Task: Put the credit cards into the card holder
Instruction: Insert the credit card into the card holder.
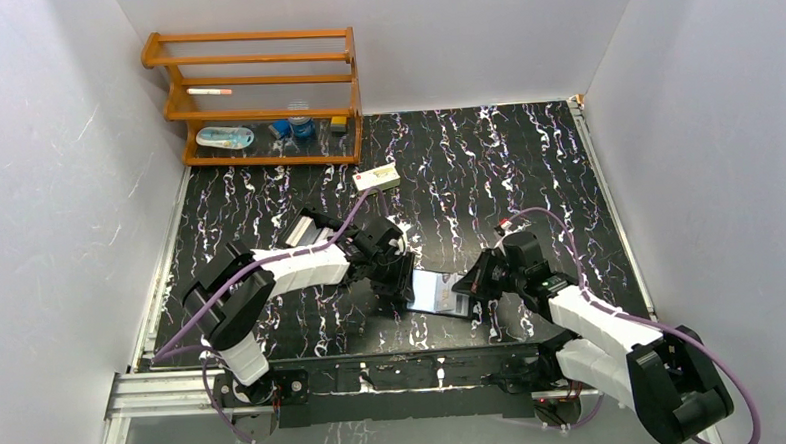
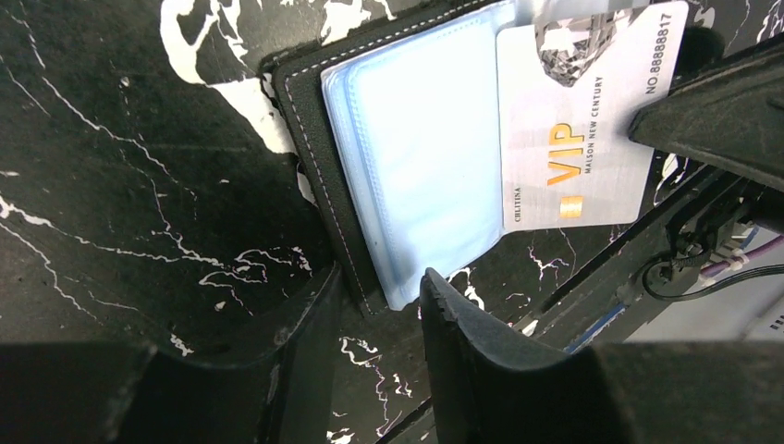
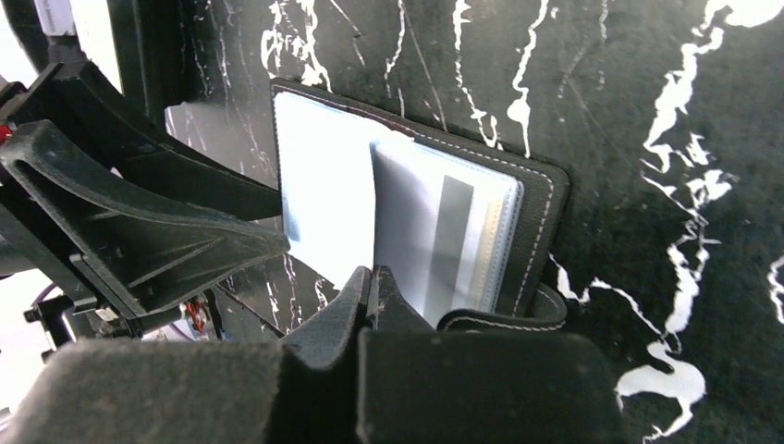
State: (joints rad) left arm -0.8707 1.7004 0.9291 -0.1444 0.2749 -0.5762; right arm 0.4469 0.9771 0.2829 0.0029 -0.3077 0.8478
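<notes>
The right gripper (image 3: 370, 276) is pinching shut on the thin white plastic VIP credit card (image 2: 573, 129) at its outer edge. The card is likely stiff, light and slick, so edge grips suit it. The left gripper (image 2: 379, 282) is standing part-open and holding nothing, with the flat black folding card holder (image 2: 310, 157), blue-grey-sleeved inside, lying open just beyond its tips.

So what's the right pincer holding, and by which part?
The VIP credit card, pinched at its long edge away from the blue sleeves. The left pincer holds nothing.
</notes>
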